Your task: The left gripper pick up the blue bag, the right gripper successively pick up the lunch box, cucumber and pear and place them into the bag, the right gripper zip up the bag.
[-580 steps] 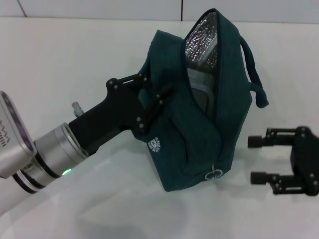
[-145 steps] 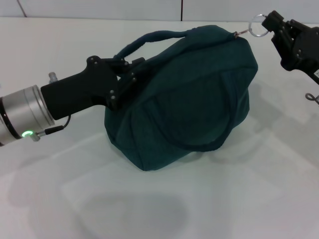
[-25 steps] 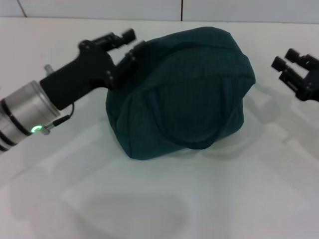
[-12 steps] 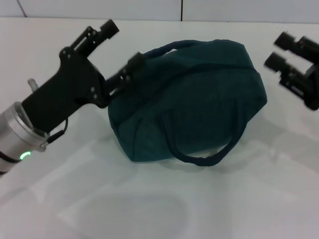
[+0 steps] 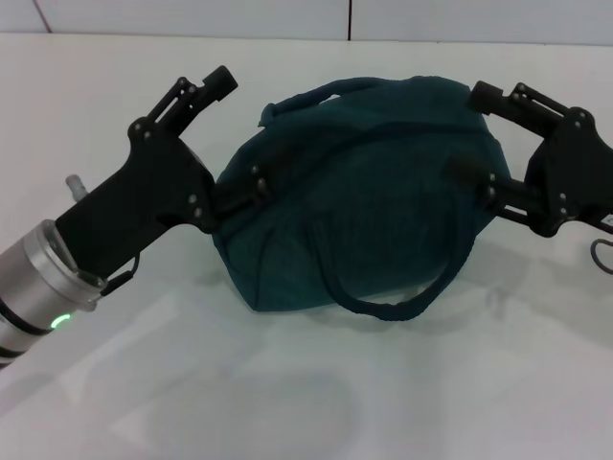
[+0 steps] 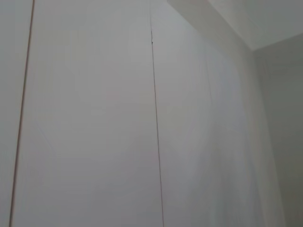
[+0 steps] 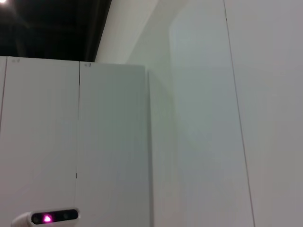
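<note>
Bag (image 5: 359,225) lies zipped and bulging on the table (image 5: 306,402), 1 strap drooping forward. Both grippers have let go: the left gripper (image 5: 235,134) now stands wide beside one end, the right gripper (image 5: 474,134) part open at the other. The task looks finished.

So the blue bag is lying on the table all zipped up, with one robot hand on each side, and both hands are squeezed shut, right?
Not quite. The head view shows the bag lying closed on the table, with the left gripper and right gripper on either side, but both are open, fingers spread apart, not squeezed shut.
</note>
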Robot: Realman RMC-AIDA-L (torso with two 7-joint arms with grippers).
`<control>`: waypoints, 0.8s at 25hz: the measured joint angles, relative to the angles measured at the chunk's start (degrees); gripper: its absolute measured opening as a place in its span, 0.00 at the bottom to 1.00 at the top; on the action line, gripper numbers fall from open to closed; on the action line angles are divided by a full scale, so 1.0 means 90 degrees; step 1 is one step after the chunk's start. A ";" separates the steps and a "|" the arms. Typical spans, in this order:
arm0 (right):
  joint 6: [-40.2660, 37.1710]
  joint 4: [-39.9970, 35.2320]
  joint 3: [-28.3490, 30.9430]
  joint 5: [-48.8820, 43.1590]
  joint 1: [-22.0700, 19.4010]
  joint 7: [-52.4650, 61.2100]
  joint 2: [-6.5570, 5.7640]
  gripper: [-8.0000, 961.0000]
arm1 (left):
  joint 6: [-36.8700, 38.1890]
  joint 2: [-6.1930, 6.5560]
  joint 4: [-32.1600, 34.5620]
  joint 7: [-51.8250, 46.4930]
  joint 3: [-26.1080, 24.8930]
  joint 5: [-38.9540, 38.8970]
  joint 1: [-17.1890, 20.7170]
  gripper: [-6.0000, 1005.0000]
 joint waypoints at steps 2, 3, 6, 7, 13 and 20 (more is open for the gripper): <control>-0.0002 0.0000 0.0001 0.0005 -0.0026 -0.0108 0.0019 0.65 | 0.0005 -0.0004 -0.0002 0.0001 0.0000 -0.0001 0.0013 0.89; -0.0015 -0.0001 0.0006 0.0022 -0.0054 -0.0181 0.0034 0.67 | 0.0004 -0.0007 -0.0002 0.0001 0.0000 -0.0002 0.0015 0.89; -0.0069 -0.0001 0.0023 0.0049 -0.0142 -0.0362 0.0096 0.73 | 0.0004 -0.0009 -0.0005 0.0003 0.0001 -0.0002 0.0016 0.89; -0.0098 -0.0001 0.0025 0.0049 -0.0175 -0.0434 0.0121 0.75 | 0.0005 -0.0009 -0.0005 0.0003 0.0001 -0.0002 0.0016 0.89; -0.0186 -0.0016 0.0093 0.0050 -0.0328 -0.0849 0.0253 0.78 | 0.0009 -0.0009 -0.0056 0.0029 0.0001 -0.0003 0.0023 0.89; -0.0199 -0.0011 0.0103 0.0115 -0.0388 -0.0956 0.0284 0.78 | 0.0009 -0.0009 -0.0093 0.0260 0.0151 0.0004 0.0035 0.89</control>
